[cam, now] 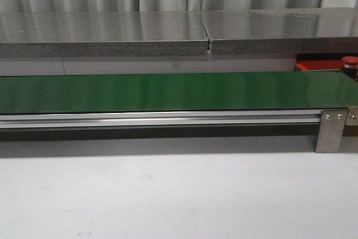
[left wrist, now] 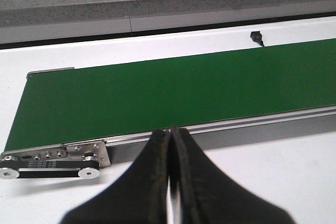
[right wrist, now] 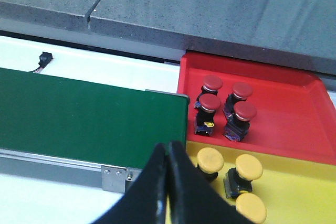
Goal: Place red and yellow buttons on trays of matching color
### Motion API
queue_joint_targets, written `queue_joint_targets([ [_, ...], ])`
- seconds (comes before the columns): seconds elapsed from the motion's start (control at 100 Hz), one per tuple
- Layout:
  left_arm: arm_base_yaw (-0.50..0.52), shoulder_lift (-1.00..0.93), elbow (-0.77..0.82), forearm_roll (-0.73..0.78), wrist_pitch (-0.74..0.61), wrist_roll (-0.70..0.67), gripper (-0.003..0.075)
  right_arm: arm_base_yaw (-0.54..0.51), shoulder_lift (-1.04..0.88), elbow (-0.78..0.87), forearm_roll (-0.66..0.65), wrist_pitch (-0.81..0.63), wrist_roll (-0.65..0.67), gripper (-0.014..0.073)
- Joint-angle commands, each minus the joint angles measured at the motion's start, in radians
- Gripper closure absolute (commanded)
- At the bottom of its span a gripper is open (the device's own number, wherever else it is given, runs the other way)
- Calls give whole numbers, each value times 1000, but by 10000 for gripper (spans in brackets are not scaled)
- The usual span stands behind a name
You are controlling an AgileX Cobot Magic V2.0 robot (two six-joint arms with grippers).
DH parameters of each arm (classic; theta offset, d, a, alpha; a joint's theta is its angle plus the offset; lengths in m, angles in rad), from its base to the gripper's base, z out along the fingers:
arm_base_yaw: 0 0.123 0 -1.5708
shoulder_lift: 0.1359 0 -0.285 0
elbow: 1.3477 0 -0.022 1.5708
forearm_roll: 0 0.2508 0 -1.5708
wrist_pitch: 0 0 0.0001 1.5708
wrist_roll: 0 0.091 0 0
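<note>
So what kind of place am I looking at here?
Probably a factory-style sorting bench in a lab: a long green conveyor belt, a red plastic tray holding red-capped push buttons, and a yellow tray holding yellow ones.

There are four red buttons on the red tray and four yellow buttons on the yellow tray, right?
Not quite. The right wrist view shows four red buttons on the red tray, but only three yellow buttons can be seen on the yellow tray, not four. The rest is right: each colour sits on its matching tray.

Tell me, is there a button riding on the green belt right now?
No, the green belt is bare; the red buttons sit in the red tray.
</note>
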Motion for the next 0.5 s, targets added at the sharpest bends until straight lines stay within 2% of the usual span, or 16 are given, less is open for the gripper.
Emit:
queue_joint_targets([
  [0.0,-9,4,-27,-18,-72,-5,739,-5,-17,-9,-10,-72,-8,660],
  [0.35,-9,4,-27,-18,-72,-5,739,-5,-167,169,3,-195,-8,660],
  [0.49,-9,4,-27,-18,-72,-5,739,-5,-214,265,37,-310,-8,660],
])
